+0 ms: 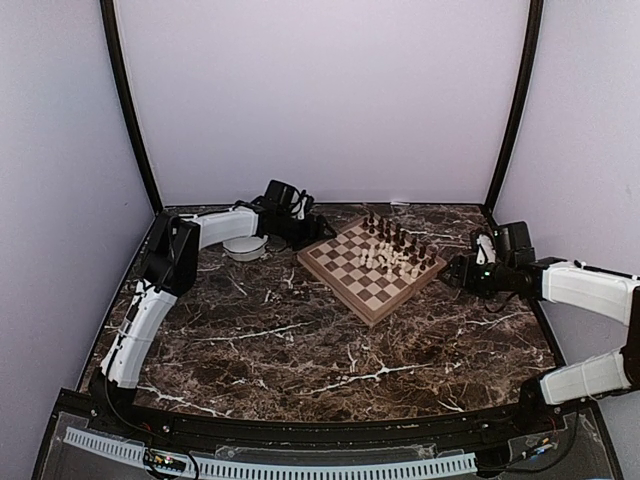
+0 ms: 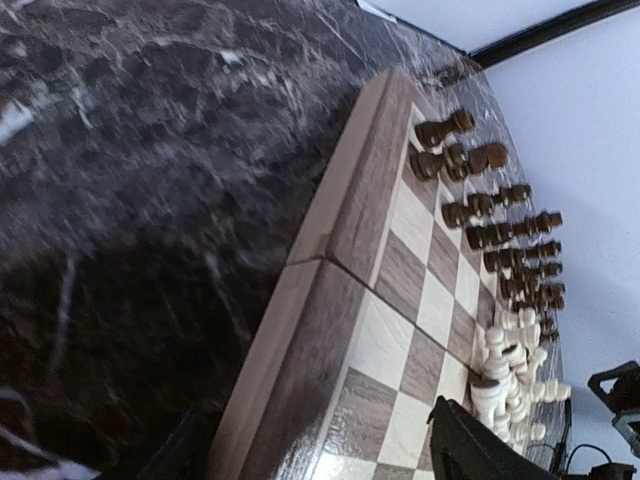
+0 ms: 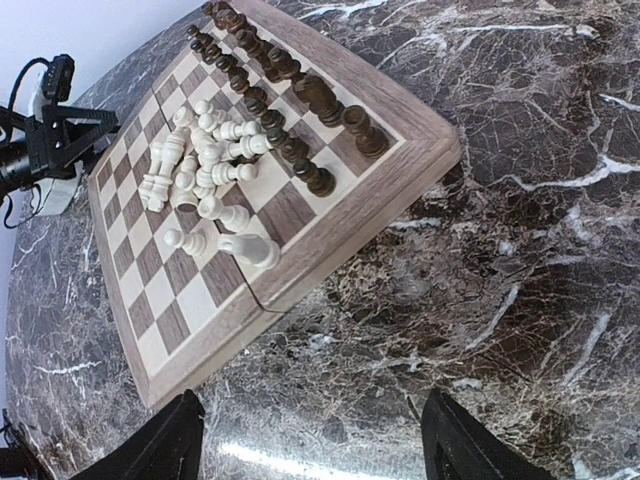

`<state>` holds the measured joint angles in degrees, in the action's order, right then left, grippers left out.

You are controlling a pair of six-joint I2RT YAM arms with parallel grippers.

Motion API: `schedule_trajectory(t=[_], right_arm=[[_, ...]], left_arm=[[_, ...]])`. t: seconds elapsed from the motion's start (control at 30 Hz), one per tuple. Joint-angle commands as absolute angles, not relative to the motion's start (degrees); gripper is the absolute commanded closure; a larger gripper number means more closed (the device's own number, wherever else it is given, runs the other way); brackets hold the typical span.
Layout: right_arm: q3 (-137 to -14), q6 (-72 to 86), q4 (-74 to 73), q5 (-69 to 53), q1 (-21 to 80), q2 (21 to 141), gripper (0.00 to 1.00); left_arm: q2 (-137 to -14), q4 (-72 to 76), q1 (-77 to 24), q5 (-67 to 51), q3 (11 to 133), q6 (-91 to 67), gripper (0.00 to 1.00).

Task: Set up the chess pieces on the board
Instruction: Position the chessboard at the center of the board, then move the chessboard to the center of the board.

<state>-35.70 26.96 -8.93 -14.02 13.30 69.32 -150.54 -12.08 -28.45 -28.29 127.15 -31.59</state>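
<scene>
Left gripper (image 2: pixel 315 425): jaws spread wide, nothing held; hovers above board (image 2: pixel 400 250) border near its left corner. Right gripper (image 3: pixel 312 400): jaws wide, empty, above marble table (image 3: pixel 520 200) just beside board's right edge. One board, set diagonally. Dark pieces (image 3: pixel 360 130) upright in two rows along far-right edge. Cream pieces (image 3: pixel 205 165) clumped beside them, several toppled. Counts unclear. One white dish (image 1: pixel 245 247) near left arm.

This is a robot test booth in a lab, not a home. Plain pale panels (image 1: pixel 320 100) held by black posts (image 1: pixel 128 110) close in behind the left claw (image 1: pixel 318 230) and the right claw (image 1: pixel 448 270), and on their outer sides. Beneath both claws lies a marble-patterned table (image 1: pixel 300 350). Nearer than the claws, the left arm (image 1: pixel 135 335) and right arm (image 1: pixel 590 285) stand at its edge, by a white toothed cable strip (image 1: pixel 300 468).
</scene>
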Motion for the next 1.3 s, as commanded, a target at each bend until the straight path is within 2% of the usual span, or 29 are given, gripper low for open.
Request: schedule_trajectory(t=[0.0, 0.33, 0.4, 0.5, 0.7, 0.9, 1.27], right_arm=[[-36.2, 28.0, -5.8, -12.4, 13.2, 69.1, 0.23], [-39.4, 29.4, -8.4, -9.0, 9.5, 70.9, 0.27], [-41.5, 29.7, -9.6, -8.3, 8.6, 72.0, 0.28], [-45.8, 31.6, -9.8, -8.0, 7.2, 75.6, 0.31], [-57.0, 33.5, -11.5, -8.4, 2.7, 85.1, 0.39], [-64.6, 33.9, -11.8, -12.5, -3.0, 96.1, 0.51], [-74.7, 35.6, -8.7, -21.2, -5.4, 111.6, 0.76]], left_arm=[[-144.8, -17.5, -31.3, -30.3, 119.6, -31.3, 0.22], [-140.6, -18.6, -36.1, -29.2, 117.4, -30.0, 0.26], [-139.6, -19.2, -37.0, -29.1, 116.6, -30.9, 0.29], [-136.0, -18.6, -38.4, -28.9, 112.1, -31.8, 0.33], [-127.4, -14.5, -39.5, -27.0, 102.1, -34.3, 0.35], [-120.9, -11.5, -39.4, -22.9, 94.6, -35.4, 0.37], [-119.6, -11.0, -39.1, -27.6, 90.1, -34.8, 0.39]])
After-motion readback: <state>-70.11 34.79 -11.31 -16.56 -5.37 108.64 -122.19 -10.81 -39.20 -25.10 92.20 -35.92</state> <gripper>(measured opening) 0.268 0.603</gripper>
